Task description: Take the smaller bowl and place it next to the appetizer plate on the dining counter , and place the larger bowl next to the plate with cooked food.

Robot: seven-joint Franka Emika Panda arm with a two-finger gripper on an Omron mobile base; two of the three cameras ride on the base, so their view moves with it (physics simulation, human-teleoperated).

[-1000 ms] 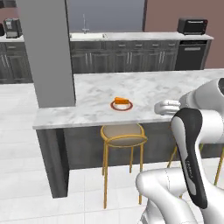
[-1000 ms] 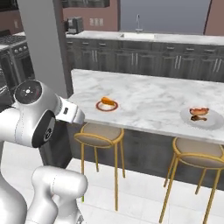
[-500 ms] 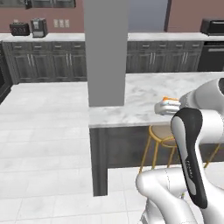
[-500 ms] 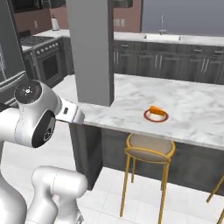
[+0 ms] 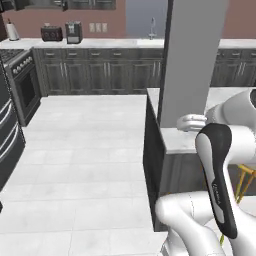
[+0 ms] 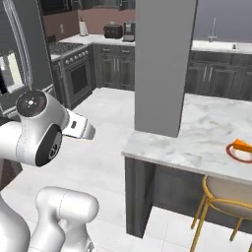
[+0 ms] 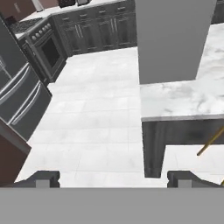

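- Over by the end of the dining counter (image 6: 197,142), the gripper (image 7: 113,179) hangs with its jaws spread wide and nothing in them, aimed at bare floor.
- Neither bowl is anywhere I can spot, so it could easily go hunting in the wrong spot.
- Appetizer plate (image 6: 241,150) sits at the far right of the marble top, orange wedge on it.
- That grey pillar (image 6: 165,64) stands right on the counter. I'd guess a wide swing could clip it, or the stool (image 6: 224,197).
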